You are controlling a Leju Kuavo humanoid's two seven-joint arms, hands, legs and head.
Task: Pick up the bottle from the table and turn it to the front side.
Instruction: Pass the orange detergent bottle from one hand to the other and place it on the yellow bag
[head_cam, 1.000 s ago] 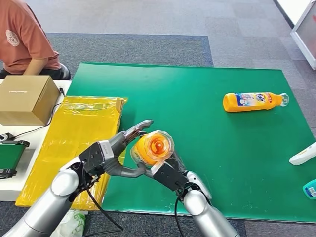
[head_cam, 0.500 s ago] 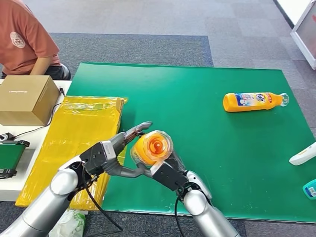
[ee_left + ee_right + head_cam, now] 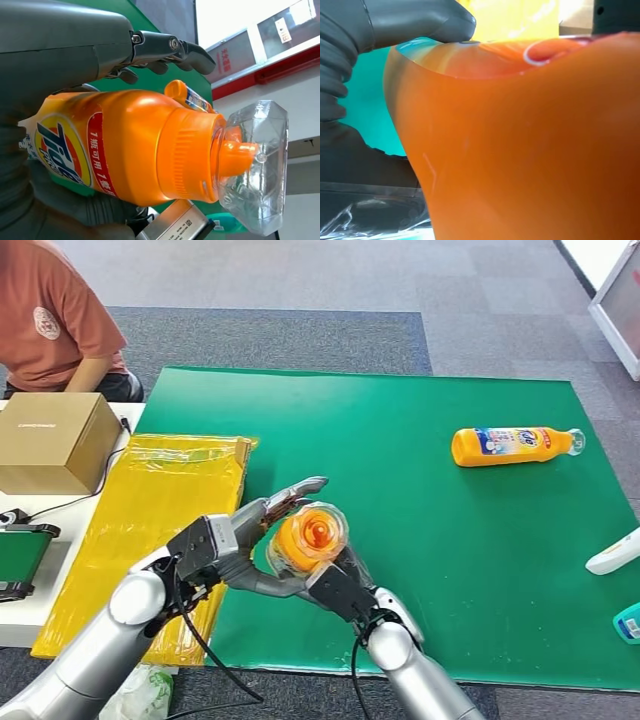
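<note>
Green mat (image 3: 423,540) on table; second bottle (image 3: 513,446) lying.

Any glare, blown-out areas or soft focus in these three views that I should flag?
Head view: even light, sharp, the held bottle clear between the left hand and right hand. Left wrist view: the windows behind are blown out white, the label stays readable, and the clear cap catches highlights. Right wrist view: the bottle sits so close it is soft, the yellow background overexposed.

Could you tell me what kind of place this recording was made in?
Probably an indoor lab or office test area: grey carpet floor, a table under a green mat with spare bottle, and a seated person beside a cardboard box.
</note>
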